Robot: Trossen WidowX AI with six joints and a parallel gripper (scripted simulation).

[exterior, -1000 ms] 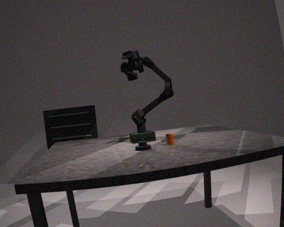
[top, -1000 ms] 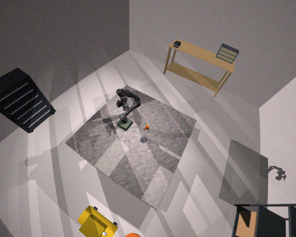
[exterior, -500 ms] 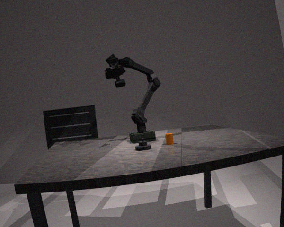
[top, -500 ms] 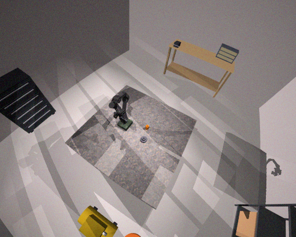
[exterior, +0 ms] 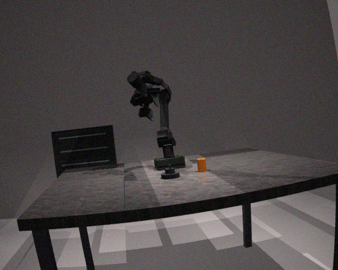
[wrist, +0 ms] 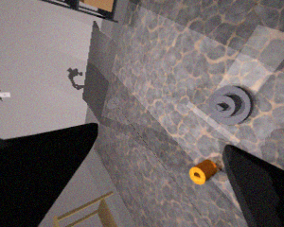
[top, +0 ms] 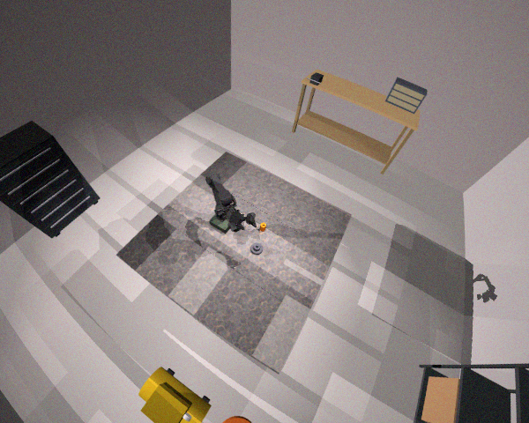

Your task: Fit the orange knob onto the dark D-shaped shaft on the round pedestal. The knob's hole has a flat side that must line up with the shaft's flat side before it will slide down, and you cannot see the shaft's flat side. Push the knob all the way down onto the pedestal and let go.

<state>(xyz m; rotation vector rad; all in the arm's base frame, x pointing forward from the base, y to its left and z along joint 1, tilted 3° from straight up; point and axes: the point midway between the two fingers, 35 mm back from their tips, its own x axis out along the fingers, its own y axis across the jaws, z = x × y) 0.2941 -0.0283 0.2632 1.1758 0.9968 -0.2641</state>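
Observation:
The orange knob [top: 263,227] [exterior: 201,165] [wrist: 208,167] stands upright on the table, apart from the pedestal. Its top hole shows in the wrist view, but the hole's flat side is too small to make out. The round grey pedestal [top: 252,251] [exterior: 170,176] [wrist: 246,108] stands on the table with its dark shaft [exterior: 169,166] bare. The shaft's flat side cannot be told. My gripper [exterior: 154,112] [wrist: 158,139] is open and empty, high above the table. In the wrist view the knob lies between the finger outlines, near the right finger, and the pedestal is above that finger.
The arm's green base [top: 219,223] [exterior: 169,162] stands on the patterned table [top: 237,309] [exterior: 90,194], behind the pedestal in the exterior view. A black drawer cabinet [top: 37,181] [exterior: 86,145], a wooden bench [top: 355,95] and a yellow machine [top: 167,400] stand off the table.

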